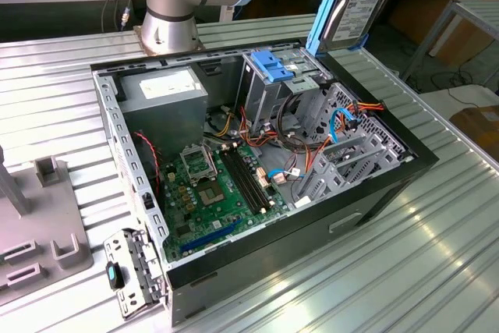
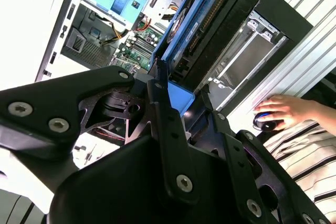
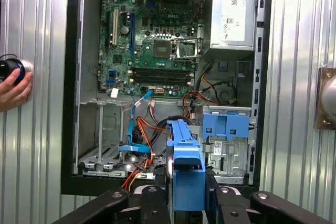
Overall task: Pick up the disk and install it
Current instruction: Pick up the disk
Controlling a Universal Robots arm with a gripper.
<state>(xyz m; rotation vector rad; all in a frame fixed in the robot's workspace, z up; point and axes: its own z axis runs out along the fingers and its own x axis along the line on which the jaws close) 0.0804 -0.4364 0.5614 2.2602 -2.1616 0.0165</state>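
The disk (image 1: 360,1) hangs upright in the air above the far corner of the open computer case (image 1: 366,200), on the exterior view's right. It has a dark face, a white label and a bright blue carrier rail (image 1: 327,9). In both wrist views my gripper (image 3: 185,184) is shut on the disk's blue carrier (image 3: 184,158), with black fingers (image 3: 157,200) on either side. The second wrist view shows the disk (image 2: 215,22) edge-on above the case. Below it stands the metal drive cage with its light-blue latch (image 1: 273,68).
Inside the case lie the motherboard (image 1: 218,185), the power supply (image 1: 164,87) and loose orange and blue cables (image 1: 343,126). A person's hand (image 3: 13,87) rests on a dark knob beside the case. The arm's base (image 1: 175,5) stands behind it. A grey fixture (image 1: 39,216) sits at the exterior view's left.
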